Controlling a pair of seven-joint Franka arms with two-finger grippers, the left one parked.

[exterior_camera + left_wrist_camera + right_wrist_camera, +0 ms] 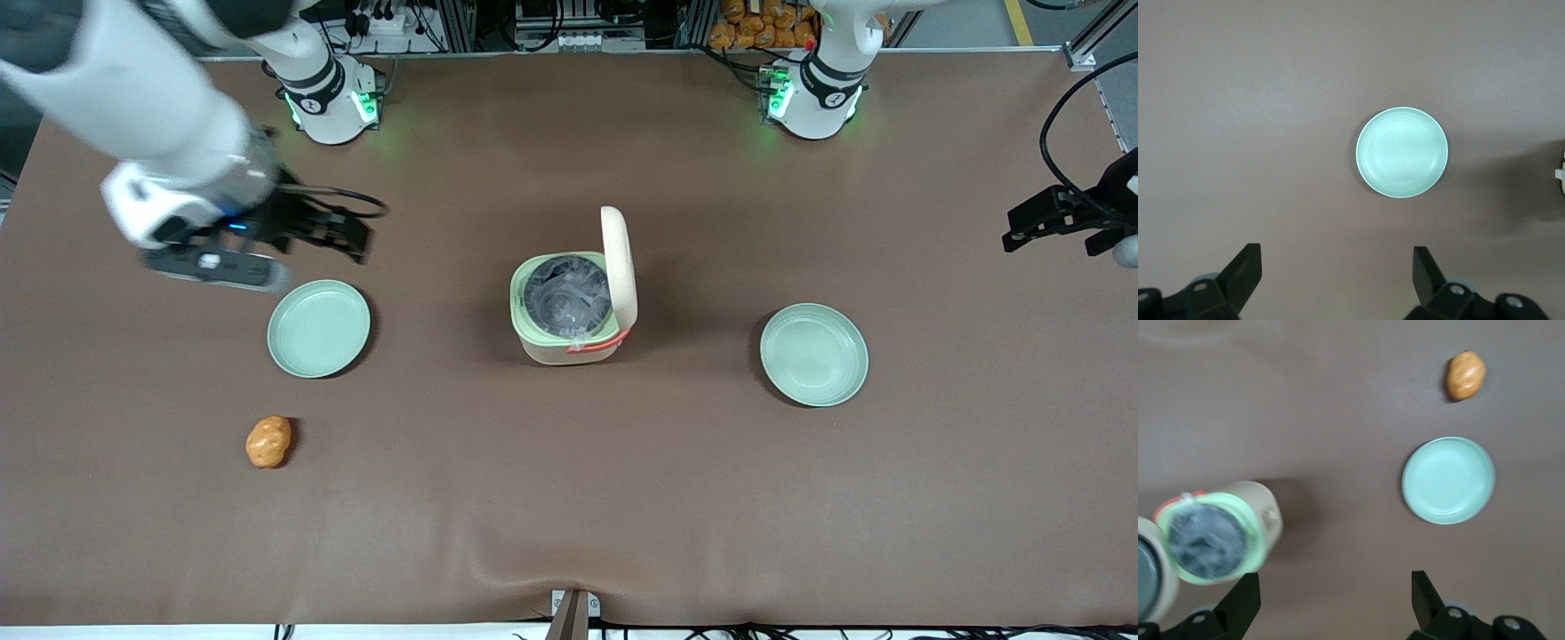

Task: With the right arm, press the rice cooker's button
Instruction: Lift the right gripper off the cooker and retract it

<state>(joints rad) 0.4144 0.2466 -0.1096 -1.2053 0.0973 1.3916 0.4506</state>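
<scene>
A brown tabletop (569,498) seen from the front, with the working right arm (133,107) reaching in over its own end of the table. Its black gripper (342,236) hangs above the tabletop, high above and beside a round pale green plate (318,327) and well apart from the rice cooker. In the right wrist view the jaws are released, the two dark fingers (1239,605) spread wide with bare tabletop between them and nothing held.

Nearer the front camera than that plate lies a small orange-brown lumpy object (268,442), possibly a potato, resting on the tabletop by itself. The right wrist view shows the same object (1465,375) and the plate (1448,480) near each other but not touching.

At the middle of the tabletop stands the rice cooker (569,320), a small cream rounded cube with a pale green rim. Its cream lid (618,267) stands raised on edge, so the grey inner pot (566,295) is open to view. A coral-orange handle (597,345) shows at the side nearest the front camera. The button cannot be made out in any view.

Toward the parked arm's end of the table lies a second pale green plate (813,354), well apart from the cooker
</scene>
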